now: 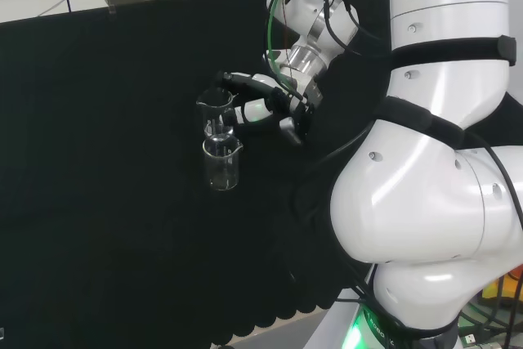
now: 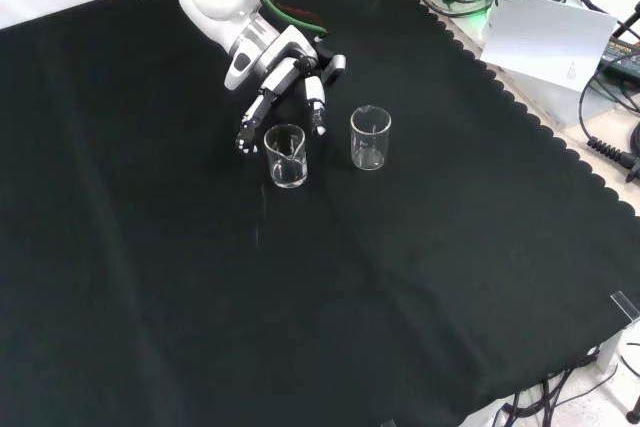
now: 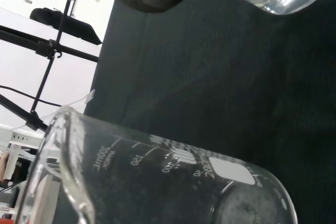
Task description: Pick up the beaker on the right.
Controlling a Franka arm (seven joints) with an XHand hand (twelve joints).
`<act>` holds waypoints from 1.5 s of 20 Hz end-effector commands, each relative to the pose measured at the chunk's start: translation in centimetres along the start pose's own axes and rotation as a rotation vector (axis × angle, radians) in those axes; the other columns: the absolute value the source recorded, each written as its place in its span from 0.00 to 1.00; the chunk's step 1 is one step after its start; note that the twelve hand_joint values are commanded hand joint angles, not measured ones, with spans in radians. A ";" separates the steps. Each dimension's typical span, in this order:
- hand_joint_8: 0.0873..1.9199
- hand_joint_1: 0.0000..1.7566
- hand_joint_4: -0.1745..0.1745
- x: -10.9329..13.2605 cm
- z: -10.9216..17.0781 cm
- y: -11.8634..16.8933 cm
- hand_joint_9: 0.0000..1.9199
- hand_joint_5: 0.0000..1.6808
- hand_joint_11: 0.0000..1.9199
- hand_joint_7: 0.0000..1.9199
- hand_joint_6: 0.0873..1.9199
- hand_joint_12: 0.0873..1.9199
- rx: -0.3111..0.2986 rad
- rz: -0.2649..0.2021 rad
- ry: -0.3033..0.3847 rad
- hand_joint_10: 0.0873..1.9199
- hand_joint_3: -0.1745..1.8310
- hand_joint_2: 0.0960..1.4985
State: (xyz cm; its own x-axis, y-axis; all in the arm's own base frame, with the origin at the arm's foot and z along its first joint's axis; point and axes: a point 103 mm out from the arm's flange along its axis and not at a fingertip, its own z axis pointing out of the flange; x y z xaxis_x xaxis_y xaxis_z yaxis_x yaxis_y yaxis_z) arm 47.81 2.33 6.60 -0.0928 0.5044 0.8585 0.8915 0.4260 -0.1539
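Look at the front view: two small clear glass beakers stand upright on the black cloth just above the frame's centre, side by side and a little apart. The left clear glass beaker sits directly below your black and white robot hand, which comes in from the upper left of the frame. The right clear glass beaker stands free, to the right of the hand and untouched.

The hand's fingers are spread and nearly straight, pointing down toward the cloth; they curl round nothing. One fingertip hangs just left of the left beaker's rim, another just above and right of it; you cannot tell whether either touches the glass.

In the head view the two beakers line up near the middle of the frame, one above the other, with the hand just right of the upper one.

In the wrist view a printed beaker wall looms close.
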 end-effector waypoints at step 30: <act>0.25 0.56 0.44 0.7 2.4 1.5 0.13 0.25 0.00 0.10 0.00 0.63 -0.023 -0.040 0.041 0.28 0.00 0.54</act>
State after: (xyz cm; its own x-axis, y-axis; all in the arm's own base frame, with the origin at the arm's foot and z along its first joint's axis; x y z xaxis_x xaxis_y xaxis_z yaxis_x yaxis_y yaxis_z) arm 48.06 4.97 5.97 -0.1165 0.4569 0.8818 0.8965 0.4304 -0.1046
